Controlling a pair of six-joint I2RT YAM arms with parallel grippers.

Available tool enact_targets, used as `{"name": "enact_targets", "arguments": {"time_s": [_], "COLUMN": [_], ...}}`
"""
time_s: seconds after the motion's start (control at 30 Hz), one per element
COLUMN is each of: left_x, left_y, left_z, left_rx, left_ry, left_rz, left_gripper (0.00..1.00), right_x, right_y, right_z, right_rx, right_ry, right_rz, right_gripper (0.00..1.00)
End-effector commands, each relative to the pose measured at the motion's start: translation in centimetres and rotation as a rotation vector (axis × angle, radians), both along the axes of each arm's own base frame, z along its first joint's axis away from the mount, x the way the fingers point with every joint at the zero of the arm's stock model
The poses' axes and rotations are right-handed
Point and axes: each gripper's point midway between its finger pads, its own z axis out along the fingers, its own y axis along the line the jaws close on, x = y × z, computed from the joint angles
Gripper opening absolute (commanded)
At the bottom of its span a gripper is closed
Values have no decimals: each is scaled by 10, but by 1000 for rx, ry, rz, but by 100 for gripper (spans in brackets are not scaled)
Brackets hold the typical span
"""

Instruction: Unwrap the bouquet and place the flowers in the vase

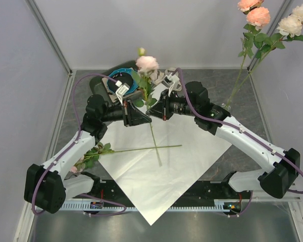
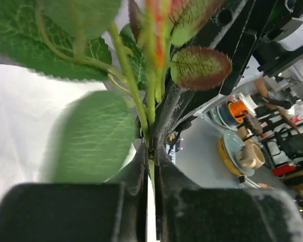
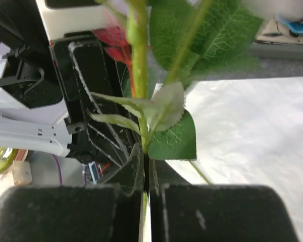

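Green stalk is what both arms have hold of. My left gripper [image 2: 150,151] and right gripper [image 3: 146,161] are each clenched on the stem of one pink rose [image 1: 147,63], their tips nearly meeting, well to the left of the vase [image 1: 225,107]. Several flowers [image 1: 257,17] stand in that vase. The wrapping paper [image 1: 187,166] lies spread flat on the tabletop [image 1: 242,85], and one more rose [image 1: 141,149] lies across it, farther from the vase again.

I read this as a handover. To do it well I would let go with the left side only and check that the right side's pinch carries the weight. Then I would swing the rose towards the vase with the stalk kept near vertical, so the long tail goes in end first. The vase looks small and top-heavy, so I would come down straight among the stems there and not nudge the glass sideways.

Only the top camera shows me the bloom, the tail of stalk hanging over the paper, and the vase. It hides the contact itself behind the gripper bodies. The wrist cameras fill that gap: each shows the stalk centred between its pads just under a leaf joint. Neither one shows the vase.
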Motion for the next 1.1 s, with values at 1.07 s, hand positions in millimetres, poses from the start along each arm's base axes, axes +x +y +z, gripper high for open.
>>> {"name": "enact_targets", "arguments": {"time_s": [1.07], "left_x": [-23], "left_y": [30], "left_z": [11], "left_rx": [186], "left_ry": [-221], "left_rz": [137], "left_gripper": [46], "right_x": [167], "right_y": [-308], "right_z": [214], "right_rx": [-537], "right_ry": [-1001], "right_rz": [-1298], "right_gripper": [0]}}
